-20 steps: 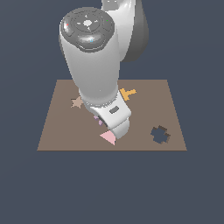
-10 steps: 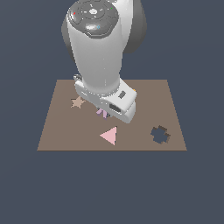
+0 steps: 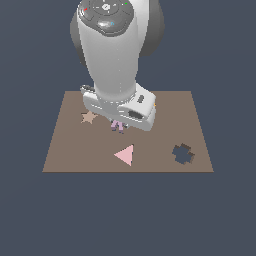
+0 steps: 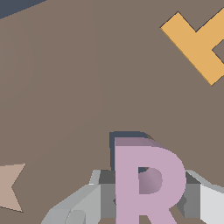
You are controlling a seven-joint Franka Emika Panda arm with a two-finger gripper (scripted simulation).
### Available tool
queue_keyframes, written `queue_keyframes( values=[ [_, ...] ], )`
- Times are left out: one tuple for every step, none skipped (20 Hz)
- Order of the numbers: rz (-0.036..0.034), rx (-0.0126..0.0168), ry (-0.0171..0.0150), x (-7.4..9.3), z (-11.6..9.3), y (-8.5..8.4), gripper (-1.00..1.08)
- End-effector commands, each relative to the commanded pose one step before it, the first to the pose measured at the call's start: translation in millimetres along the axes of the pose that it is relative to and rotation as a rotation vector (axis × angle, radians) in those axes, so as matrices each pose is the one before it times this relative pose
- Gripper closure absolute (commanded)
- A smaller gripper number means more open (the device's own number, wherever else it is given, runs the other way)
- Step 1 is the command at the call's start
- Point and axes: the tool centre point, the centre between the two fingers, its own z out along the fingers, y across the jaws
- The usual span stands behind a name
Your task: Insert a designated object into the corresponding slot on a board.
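I see the tool (image 4: 148,205) clamping the flat pale lilac letter R piece (image 4: 146,181) slightly off the dark navy R-shaped recess (image 4: 127,135); it may catch the rim.

I see the lilac R (image 4: 148,183) upright over its navy slot (image 4: 127,134), mid brown board (image 3: 75,150), between grey fingers (image 4: 87,201).

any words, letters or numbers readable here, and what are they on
"R": not printed, but the shape of the lilac letter piece held in the hand.
"T": the shape of the orange piece, partly cut off by the wrist view's edge.
No printed words, brands or numbers show on the board or arm.
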Motion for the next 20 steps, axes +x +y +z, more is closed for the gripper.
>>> queue_keyframes(
  values=[
    [-0.02600,-0.00005,-0.00029,1.48,-0.25,-0.97,1.08],
    [-0.00610,0.00002,0.00003,0.35,-0.02,-0.32,1.08],
    [-0.00461,0.00002,0.00003,0.25,-0.01,-0.25,1.08],
    [-0.00309,0.00002,0.00003,0.15,0.00,-0.20,1.08],
    [-0.00154,0.00001,0.00002,0.04,0.00,-0.19,1.08],
    [0.00000,0.00000,0.00000,-0.07,-0.01,-0.29,1.08],
    [0.00377,0.00009,0.00030,-0.04,0.17,0.33,1.08],
    [0.00000,0.00000,0.00000,-0.02,0.39,-0.10,1.08],
    [-0.00048,0.00007,0.00003,0.02,1.21,-0.02,1.08],
    [-0.00096,0.00015,0.00007,0.06,2.03,0.06,1.08],
    [-0.00083,0.00014,0.00006,0.02,2.62,-0.18,1.08],
    [-0.00068,0.00012,0.00005,0.03,2.02,-0.12,1.08],
    [-0.00068,0.00012,0.00006,0.07,1.23,0.08,1.08],
    [0.00000,0.00000,0.00000,-0.02,0.39,-0.11,1.08],
    [0.00000,0.00000,0.00000,0.00,0.00,0.00,-0.92],
    [0.00000,0.00000,0.00000,0.00,0.00,0.00,-0.92],
    [0.00000,0.00000,0.00000,0.00,0.00,0.00,-0.92],
    [0.00000,0.00000,0.00000,0.00,0.00,0.00,-0.92],
    [0.00000,0.00000,0.00000,0.00,0.00,0.00,-0.92],
    [0.00000,0.00000,0.00000,0.00,0.00,0.00,-0.92]
  ],
)
